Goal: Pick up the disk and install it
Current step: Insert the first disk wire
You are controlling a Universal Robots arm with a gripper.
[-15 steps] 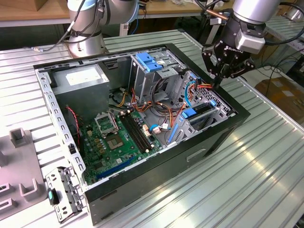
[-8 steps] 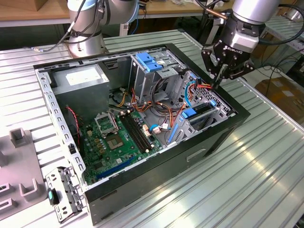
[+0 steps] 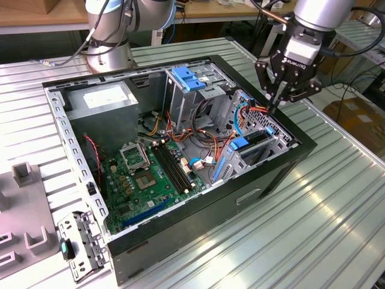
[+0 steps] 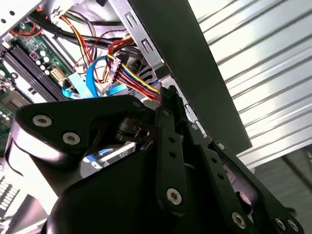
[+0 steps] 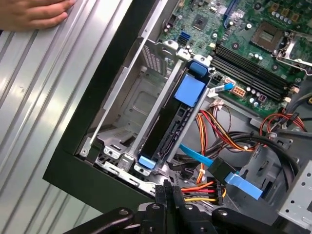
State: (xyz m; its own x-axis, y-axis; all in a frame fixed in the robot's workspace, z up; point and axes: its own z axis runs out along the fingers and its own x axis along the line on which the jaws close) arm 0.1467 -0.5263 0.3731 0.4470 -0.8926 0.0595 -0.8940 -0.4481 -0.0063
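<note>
The computer case (image 3: 180,241) is laid open on the tabletop (image 3: 313,229). The disk (image 5: 168,122) is seated edgewise in the drive cage (image 5: 131,105) at the exterior view's right end, apparently fully in. The tool (image 3: 275,103) is held just above that end, beside the cable bundle (image 4: 134,73).

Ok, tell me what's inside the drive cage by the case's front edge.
The disk stands on edge in the drive cage, blue bracket showing. Its label side is hidden.
</note>
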